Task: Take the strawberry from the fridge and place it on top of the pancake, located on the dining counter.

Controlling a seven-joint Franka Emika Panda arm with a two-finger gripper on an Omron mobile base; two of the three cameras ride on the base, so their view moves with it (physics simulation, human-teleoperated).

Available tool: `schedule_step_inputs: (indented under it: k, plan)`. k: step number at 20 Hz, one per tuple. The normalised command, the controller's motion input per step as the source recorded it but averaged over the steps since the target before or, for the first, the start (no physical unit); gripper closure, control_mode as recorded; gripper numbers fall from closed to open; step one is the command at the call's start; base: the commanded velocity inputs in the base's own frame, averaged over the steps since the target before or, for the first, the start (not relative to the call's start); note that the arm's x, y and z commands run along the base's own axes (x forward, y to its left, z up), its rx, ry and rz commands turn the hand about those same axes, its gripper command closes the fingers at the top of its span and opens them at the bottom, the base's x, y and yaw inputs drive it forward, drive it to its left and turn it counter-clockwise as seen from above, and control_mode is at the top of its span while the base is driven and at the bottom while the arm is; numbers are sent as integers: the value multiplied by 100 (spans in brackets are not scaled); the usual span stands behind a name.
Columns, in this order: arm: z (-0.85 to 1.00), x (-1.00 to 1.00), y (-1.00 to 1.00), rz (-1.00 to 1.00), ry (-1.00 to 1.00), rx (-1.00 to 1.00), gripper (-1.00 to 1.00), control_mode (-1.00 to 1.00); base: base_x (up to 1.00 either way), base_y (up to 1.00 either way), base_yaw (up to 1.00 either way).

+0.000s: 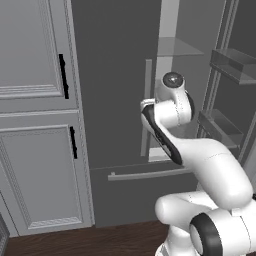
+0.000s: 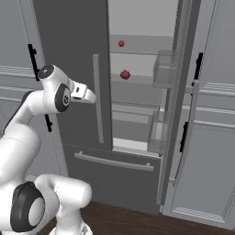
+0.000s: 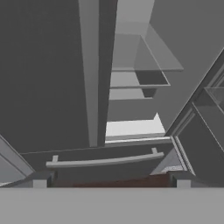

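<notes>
The strawberry (image 2: pixel 121 43) sits on an upper glass shelf inside the fridge (image 2: pixel 73 55), whose right door stands open; the darker crimson fruit (image 2: pixel 125 75) rests one shelf below. This looks like the reach-in step: the gripper (image 3: pixel 111 177), fingers spread wide and empty, must rise past the closed left door's handle (image 2: pixel 97 98) toward that shelf.

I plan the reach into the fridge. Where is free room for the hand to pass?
The fridge has its right door swung open. The gap beside the closed left door is free. The lower glass shelves are bare. Higher shelves hold the strawberry and a darker fruit.
</notes>
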Motion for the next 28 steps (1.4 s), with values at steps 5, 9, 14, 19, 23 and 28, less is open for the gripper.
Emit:
schedule_step_inputs:
  k: [5,9,14,19,23,28]
  plan:
    - [-13,17,0,0,0,0,-100,-100,0,0,0]
    - [-20,14,0,0,-1,0,-100,-100,0,0,0]
    - [-24,4,0,0,-13,0,-100,-100,0,0,0]
    - [-23,26,0,0,-9,0,-100,-100,0,0,0]
    - [-2,47,0,0,0,0,-100,-100,0,0,0]
    - [0,42,0,0,3,0,-100,-100,0,0,0]
